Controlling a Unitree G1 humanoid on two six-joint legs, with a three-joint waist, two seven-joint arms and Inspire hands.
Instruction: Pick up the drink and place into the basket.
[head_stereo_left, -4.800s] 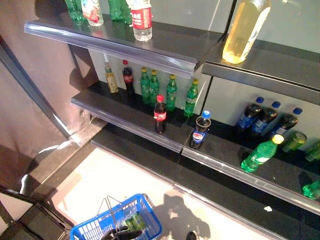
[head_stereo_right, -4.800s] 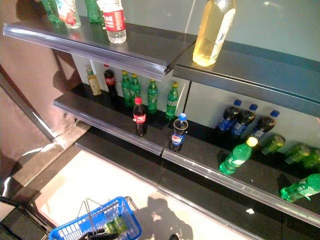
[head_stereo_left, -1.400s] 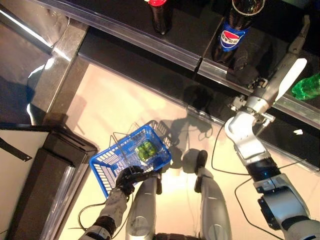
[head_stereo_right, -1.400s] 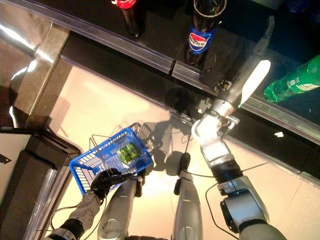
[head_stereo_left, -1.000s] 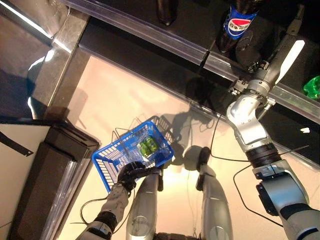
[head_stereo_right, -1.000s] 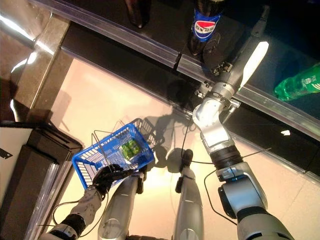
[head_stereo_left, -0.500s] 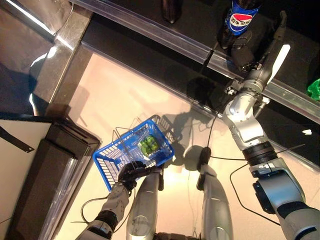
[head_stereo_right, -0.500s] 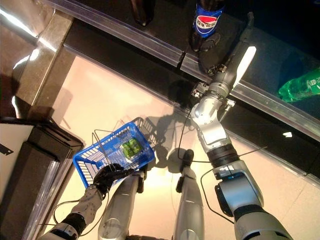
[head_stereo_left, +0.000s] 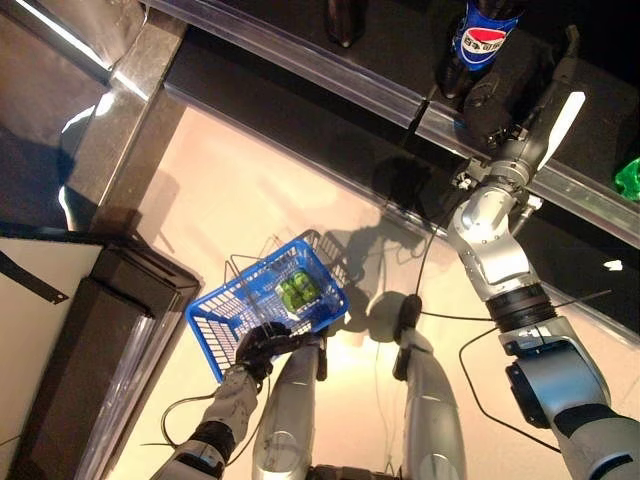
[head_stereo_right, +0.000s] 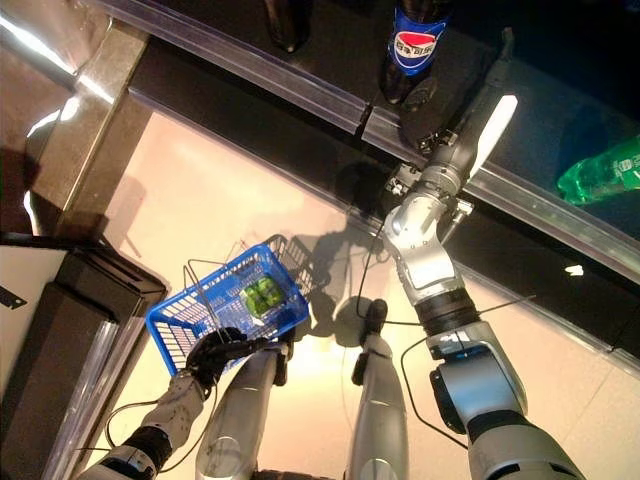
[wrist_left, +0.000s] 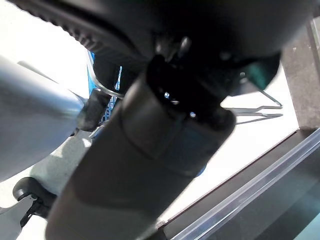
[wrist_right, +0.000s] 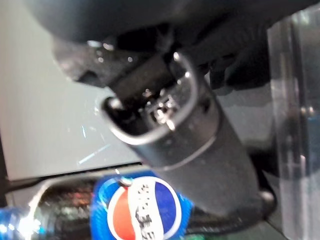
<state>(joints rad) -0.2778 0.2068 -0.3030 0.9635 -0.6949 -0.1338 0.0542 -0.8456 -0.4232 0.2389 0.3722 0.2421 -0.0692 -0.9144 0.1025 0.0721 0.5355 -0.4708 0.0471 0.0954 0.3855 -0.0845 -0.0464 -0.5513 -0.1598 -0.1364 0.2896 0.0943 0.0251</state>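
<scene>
The dark shelf (head_stereo_left: 300, 60) runs across the top of the head views, its clear front rail (head_stereo_left: 330, 75) catching the light, and the pale floor (head_stereo_left: 230, 200) spreads out below it. Down low, the blue basket (head_stereo_left: 225, 320) hangs off the floor, and the left hand (head_stereo_left: 258, 348) has its fingers curled round the wire handle. Inside the basket lie green cans (head_stereo_left: 295, 292), side by side near the far wall. Up on the shelf stands the drink (head_stereo_left: 480, 45), a dark cola bottle with a blue label, upright near the rail. The right hand (head_stereo_left: 487, 100) reaches over the rail and sits right beside the drink's base. In the right wrist view a dark finger lies across the bottle just by the label (wrist_right: 142, 212), though the fingers are not yet closed round it. A second dark bottle (head_stereo_left: 345, 25) stands further left on the shelf, and a green bottle (head_stereo_left: 628, 178) stands at the right edge.
</scene>
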